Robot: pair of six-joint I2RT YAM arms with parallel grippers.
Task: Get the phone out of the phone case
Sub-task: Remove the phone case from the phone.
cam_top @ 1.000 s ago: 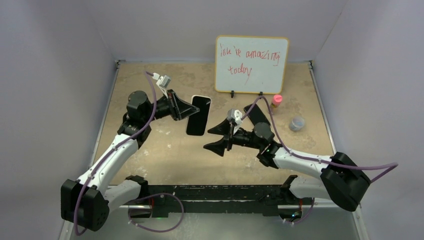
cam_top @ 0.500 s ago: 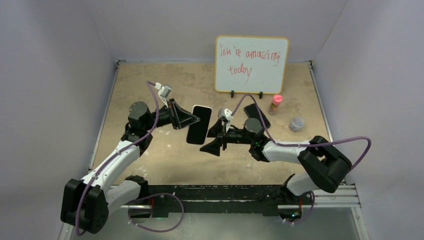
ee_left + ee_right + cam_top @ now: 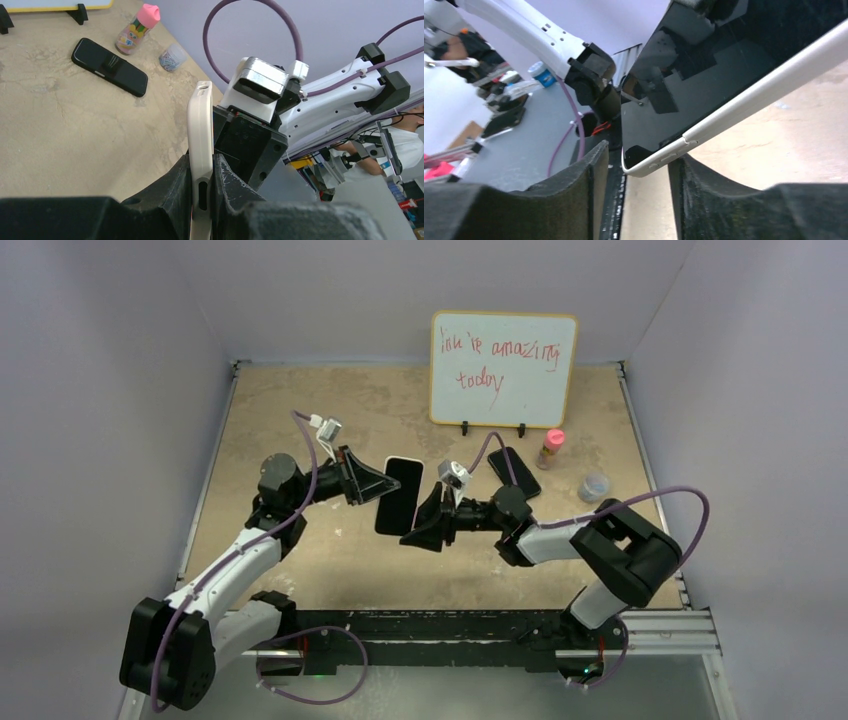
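The phone [image 3: 398, 495], dark screen in a white phone case [image 3: 200, 125], is held at a slant above the table. My left gripper [image 3: 375, 483] is shut on it, and the left wrist view shows both pads of that gripper [image 3: 202, 190] pressed on the case's faces. My right gripper [image 3: 418, 522] has come in from the right, at the phone's lower corner. In the right wrist view the case corner [image 3: 644, 167] sits between the fingers of the right gripper [image 3: 636, 165]. A gap shows on the left side, so these jaws stand open.
A black phone [image 3: 514, 472] lies flat on the table behind the right arm. A pink-capped bottle [image 3: 551, 447] and a small jar [image 3: 594, 486] stand to its right. A whiteboard [image 3: 503, 355] stands at the back. Grey walls enclose the table on three sides.
My right gripper has moved left up to the phone, and its jaws have narrowed around the lower corner. The left arm and phone shifted only slightly.
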